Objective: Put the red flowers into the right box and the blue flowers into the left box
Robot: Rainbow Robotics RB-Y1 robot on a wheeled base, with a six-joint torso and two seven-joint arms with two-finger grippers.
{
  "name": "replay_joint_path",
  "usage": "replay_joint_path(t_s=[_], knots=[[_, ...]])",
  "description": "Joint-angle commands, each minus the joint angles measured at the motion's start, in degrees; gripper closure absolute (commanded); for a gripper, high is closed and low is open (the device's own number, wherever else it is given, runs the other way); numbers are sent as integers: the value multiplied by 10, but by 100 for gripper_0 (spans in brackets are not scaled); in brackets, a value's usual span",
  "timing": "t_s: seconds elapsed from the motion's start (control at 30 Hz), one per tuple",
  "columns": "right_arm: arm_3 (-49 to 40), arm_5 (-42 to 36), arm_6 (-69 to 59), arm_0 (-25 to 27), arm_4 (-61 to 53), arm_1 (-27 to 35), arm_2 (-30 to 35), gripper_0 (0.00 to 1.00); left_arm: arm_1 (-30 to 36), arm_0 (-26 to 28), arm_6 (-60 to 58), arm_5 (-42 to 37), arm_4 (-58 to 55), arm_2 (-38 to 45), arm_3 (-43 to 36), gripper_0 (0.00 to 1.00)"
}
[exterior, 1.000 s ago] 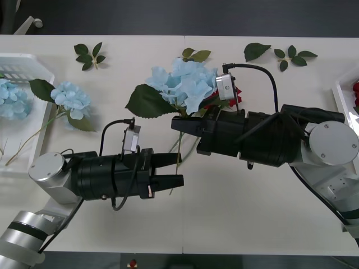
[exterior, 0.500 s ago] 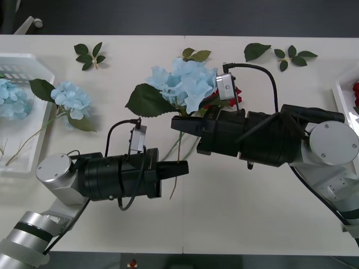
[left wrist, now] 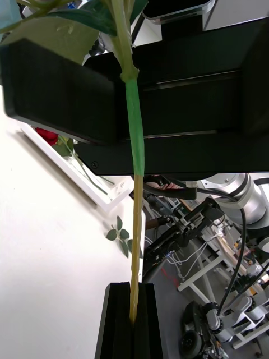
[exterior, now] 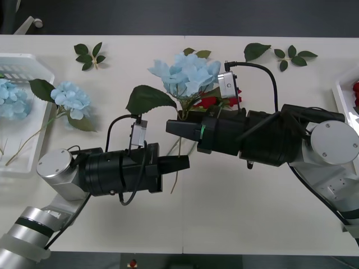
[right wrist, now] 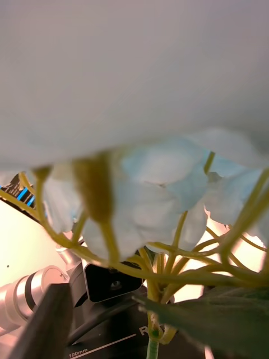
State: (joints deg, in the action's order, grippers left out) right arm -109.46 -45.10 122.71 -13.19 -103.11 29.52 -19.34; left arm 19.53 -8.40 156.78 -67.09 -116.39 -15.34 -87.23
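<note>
A blue flower (exterior: 188,75) hangs above the table's middle, its thin stem (left wrist: 134,168) running down between both grippers. My right gripper (exterior: 175,128) is opening at the stem just under the leaves. My left gripper (exterior: 182,163) is shut on the stem's lower end (left wrist: 133,303). From below, the right wrist view shows the pale petals (right wrist: 162,207). Red flowers (exterior: 210,102) lie on the table behind the right gripper. Another red flower (exterior: 355,88) lies in the right box (exterior: 341,92). The left box (exterior: 28,67) holds a blue flower (exterior: 7,98). One more blue flower (exterior: 72,100) lies beside that box.
Loose green leaf sprigs lie along the table's far side: one (exterior: 90,55) at the left, a single leaf (exterior: 257,51) and a sprig (exterior: 293,56) at the right. Both arms cross the table's middle, close together.
My left gripper moved right and shut on the stem's lower end. The right gripper began to open, and the blue flower head moved a little farther away.
</note>
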Motion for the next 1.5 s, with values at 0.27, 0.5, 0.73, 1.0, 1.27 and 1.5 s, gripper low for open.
replay_joint_path(t_s=[0.27, 0.5, 0.73, 1.0, 1.27, 1.5], knots=[[-17, -26, -64, -16, -18, 64, 39, 0, 145, -55, -18, -30, -42, 60, -10, 100], [-17, -126, -216, -25, 42, 98, 102, 0, 243, -72, -180, -92, -1, 166, -10, 100], [-17, -190, -468, -80, 225, 109, 98, 0, 336, -80, -322, -123, 108, 297, -8, 100], [14, -240, -761, -185, 436, 107, -9, 0, 369, -57, -357, -130, 276, 446, -5, 100], [170, -234, -890, -300, 534, 64, -96, 0, 369, 48, -354, 7, 357, 485, -5, 100], [286, -233, -899, -342, 615, 16, -112, 0, 353, 116, -344, 144, 383, 450, -1, 100]])
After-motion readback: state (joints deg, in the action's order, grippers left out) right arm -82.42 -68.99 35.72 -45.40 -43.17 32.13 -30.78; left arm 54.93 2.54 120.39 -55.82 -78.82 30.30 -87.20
